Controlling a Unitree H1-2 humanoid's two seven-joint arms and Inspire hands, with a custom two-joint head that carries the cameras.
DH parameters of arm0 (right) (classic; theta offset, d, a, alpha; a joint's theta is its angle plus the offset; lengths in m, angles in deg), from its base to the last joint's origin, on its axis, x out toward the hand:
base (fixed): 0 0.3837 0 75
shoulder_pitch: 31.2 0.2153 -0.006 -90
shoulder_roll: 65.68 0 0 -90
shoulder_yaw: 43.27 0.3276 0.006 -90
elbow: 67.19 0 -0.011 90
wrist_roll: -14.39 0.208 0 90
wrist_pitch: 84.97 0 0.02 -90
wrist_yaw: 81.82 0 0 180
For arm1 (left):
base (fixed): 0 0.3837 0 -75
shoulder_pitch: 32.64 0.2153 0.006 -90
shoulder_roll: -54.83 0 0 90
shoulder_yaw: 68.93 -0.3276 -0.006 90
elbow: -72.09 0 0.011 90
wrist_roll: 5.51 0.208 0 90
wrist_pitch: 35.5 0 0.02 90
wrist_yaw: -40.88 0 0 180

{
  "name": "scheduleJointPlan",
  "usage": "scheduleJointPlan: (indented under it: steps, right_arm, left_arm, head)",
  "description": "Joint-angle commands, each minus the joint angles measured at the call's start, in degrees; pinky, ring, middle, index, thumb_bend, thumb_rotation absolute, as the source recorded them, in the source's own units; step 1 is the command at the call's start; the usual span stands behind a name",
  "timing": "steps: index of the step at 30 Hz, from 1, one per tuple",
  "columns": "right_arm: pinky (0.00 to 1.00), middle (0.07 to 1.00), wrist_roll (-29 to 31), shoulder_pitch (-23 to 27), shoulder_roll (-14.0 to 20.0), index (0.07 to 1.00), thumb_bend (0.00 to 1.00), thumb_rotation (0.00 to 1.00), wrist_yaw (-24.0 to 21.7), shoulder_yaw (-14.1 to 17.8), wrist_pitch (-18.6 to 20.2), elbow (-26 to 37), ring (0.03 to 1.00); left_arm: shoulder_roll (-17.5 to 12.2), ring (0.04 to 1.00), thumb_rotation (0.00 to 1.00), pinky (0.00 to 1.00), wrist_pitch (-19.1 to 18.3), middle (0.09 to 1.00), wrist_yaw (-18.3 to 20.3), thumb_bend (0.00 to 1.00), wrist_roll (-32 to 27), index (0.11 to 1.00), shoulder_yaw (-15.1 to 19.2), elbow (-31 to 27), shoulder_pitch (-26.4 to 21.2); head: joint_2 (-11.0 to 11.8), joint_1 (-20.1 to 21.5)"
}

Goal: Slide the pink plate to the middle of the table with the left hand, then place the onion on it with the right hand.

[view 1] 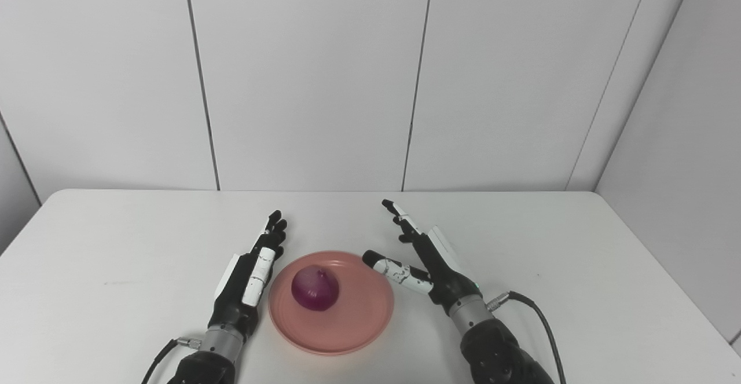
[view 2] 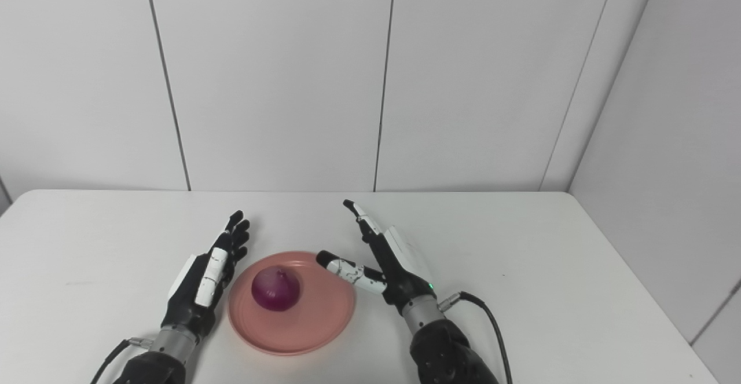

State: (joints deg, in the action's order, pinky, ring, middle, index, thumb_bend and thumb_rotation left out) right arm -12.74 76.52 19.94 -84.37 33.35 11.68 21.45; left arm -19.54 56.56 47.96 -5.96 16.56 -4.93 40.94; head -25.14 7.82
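Note:
A pink plate (view 1: 359,320) lies on the white table near its front middle. A purple-red onion (view 1: 314,288) rests on the plate's left half. My left hand (view 1: 250,277) stands on edge just left of the plate's rim, fingers straight and pointing away, holding nothing. My right hand (view 1: 425,262) stands at the plate's right edge, open, fingers raised and thumb reaching over the rim toward the onion without touching it.
The white table (view 1: 579,268) spreads out on both sides and behind the plate. Grey wall panels stand behind it. A black cable (view 1: 541,320) trails from the right wrist, another from the left wrist (view 1: 159,358).

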Motion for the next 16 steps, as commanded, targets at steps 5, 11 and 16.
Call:
scheduleJointPlan:
  steps: [5,11,16]
  right_arm:
    - [0.80,0.964,1.62,1.18,1.05,0.972,0.66,0.97,0.33,1.39,-3.07,-0.75,0.909]
    - [0.83,0.955,2.17,1.34,1.87,0.982,0.64,1.00,0.05,1.55,-3.14,-3.30,0.901]
    - [0.86,0.950,1.68,1.48,2.16,0.983,0.68,1.00,0.53,1.55,-2.76,-4.81,0.899]
  left_arm:
    - [0.03,1.000,0.99,1.00,1.12,0.990,-0.75,0.84,0.16,0.984,0.37,-1.56,-2.31]
    - [-0.07,1.000,0.99,1.00,1.05,0.987,-1.16,0.84,0.41,0.983,0.51,-1.42,-2.28]
    - [-0.32,0.997,0.98,1.00,1.91,0.980,-1.13,0.84,0.17,0.977,0.92,-0.67,-2.39]
  head:
    - [-0.03,-0.09]
    - [0.37,-0.36]
    - [0.50,-0.38]
